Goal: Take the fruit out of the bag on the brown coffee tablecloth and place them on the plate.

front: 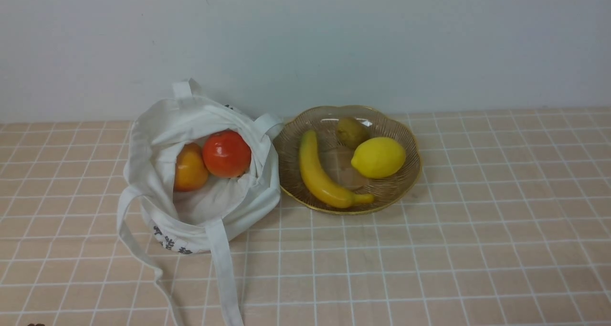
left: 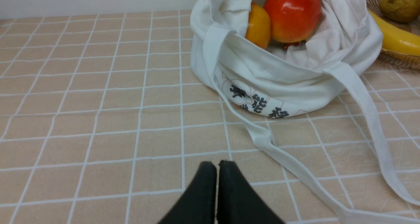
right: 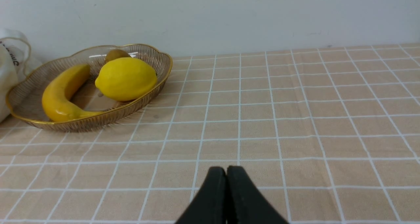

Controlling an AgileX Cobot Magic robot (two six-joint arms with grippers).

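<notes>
The white bag [front: 200,206] stands open on the brown coffee tablecloth [front: 429,268], with a glossy red fruit [front: 226,153] and an orange-yellow fruit [front: 189,168] inside. To its right, the amber plate [front: 401,192] holds a yellow lemon [front: 378,157], a banana [front: 320,173] and a brownish-green fruit [front: 352,131]. My left gripper [left: 217,163] is shut and empty, low over the cloth in front of the bag [left: 282,76], beside a strap [left: 295,165]. My right gripper [right: 226,169] is shut and empty, over bare cloth well away from the plate [right: 19,114]. Neither gripper shows in the front view.
Two long white straps [front: 224,273] trail from the bag toward the front edge. A pale wall [front: 334,39] rises right behind the bag and plate. Bare cloth stretches to the right of the plate and across the front.
</notes>
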